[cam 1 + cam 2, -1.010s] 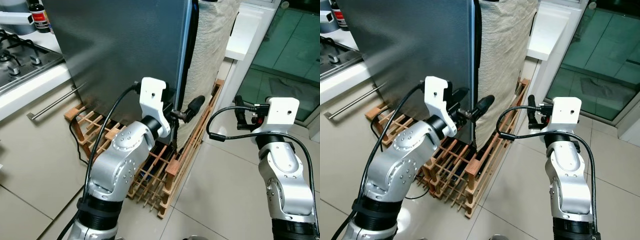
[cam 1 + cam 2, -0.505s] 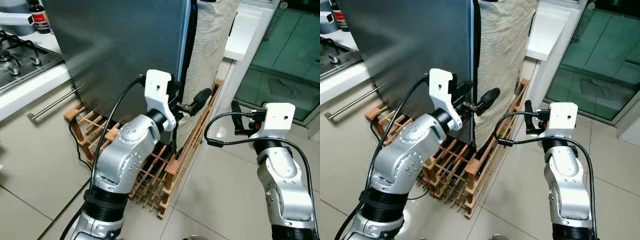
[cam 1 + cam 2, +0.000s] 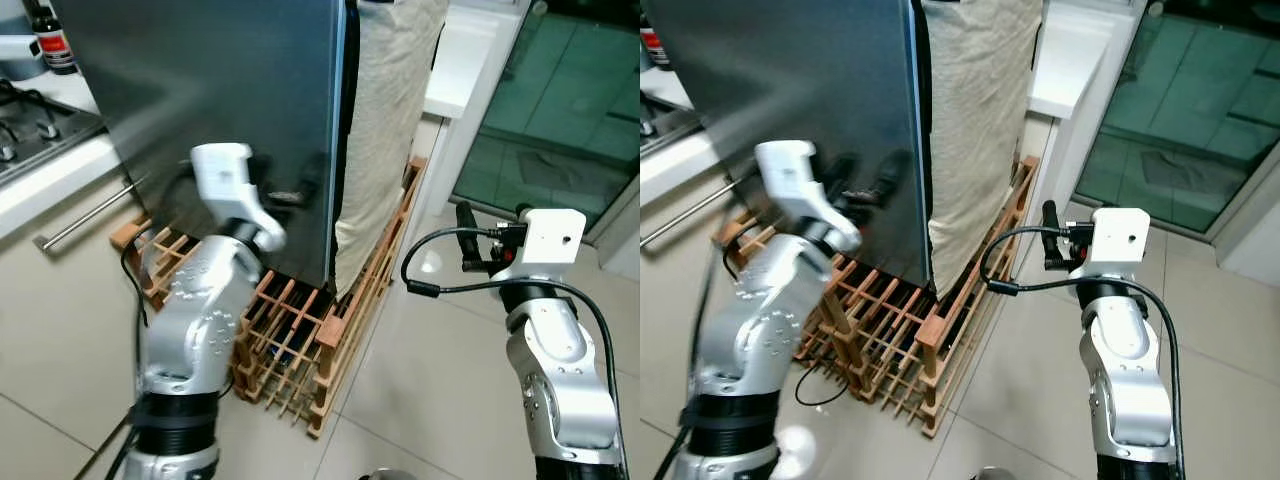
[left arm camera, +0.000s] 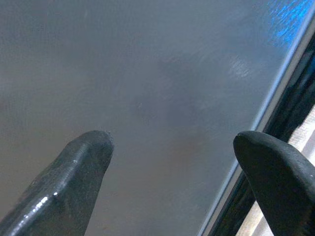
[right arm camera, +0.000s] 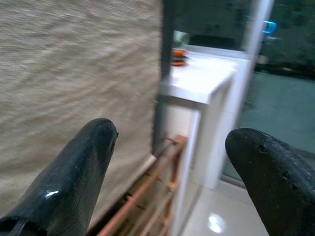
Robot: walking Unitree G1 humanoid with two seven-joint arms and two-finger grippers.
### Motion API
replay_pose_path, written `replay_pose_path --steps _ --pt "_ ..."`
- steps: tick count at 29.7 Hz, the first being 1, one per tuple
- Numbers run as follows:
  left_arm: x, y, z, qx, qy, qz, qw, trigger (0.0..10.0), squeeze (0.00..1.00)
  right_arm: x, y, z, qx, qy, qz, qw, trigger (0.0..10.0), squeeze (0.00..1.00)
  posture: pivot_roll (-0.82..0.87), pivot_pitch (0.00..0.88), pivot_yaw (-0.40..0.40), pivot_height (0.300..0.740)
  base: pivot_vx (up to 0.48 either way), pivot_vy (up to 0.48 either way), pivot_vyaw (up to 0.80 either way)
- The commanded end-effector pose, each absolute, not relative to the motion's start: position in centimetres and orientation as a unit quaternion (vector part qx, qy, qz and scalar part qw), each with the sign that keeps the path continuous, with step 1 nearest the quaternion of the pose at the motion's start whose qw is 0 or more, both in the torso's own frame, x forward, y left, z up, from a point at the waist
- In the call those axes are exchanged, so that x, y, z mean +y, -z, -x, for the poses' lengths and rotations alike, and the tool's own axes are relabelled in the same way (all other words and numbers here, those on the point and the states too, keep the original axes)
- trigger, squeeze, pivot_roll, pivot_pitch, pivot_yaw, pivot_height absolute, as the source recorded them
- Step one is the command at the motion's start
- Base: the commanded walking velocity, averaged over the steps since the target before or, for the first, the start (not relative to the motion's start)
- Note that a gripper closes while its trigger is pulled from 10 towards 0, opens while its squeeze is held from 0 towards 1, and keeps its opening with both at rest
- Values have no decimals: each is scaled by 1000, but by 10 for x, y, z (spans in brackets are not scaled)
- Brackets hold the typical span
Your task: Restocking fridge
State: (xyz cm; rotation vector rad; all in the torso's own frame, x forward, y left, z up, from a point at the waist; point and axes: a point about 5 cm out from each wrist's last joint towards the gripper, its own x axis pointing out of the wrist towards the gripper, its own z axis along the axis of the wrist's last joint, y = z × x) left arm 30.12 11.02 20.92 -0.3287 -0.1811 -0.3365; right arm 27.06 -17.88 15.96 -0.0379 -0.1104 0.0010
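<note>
Beside the fridge door (image 3: 220, 90) edge, left gripper (image 4: 172, 162) jaws gape.

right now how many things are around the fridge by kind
fridge: 1
wooden rack: 1
beige cloth: 1
bottle: 1
stove: 1
left gripper, jaws open, facing the fridge door: 1
right gripper, jaws open: 1
total: 7
</note>
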Motion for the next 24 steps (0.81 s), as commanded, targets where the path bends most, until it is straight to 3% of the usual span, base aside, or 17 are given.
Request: replay_pose_path --steps 1,24 --pt "101 -214 -299 -99 180 167 964 10000 0 -178 -166 -271 -70 -7 24 997 10000 0 -161 0 0 740 0 -469 0" --pt "81 -195 -325 -50 227 138 963 10000 0 -180 -172 -274 -88 5 30 996 10000 0 -201 0 24 740 0 0 0"
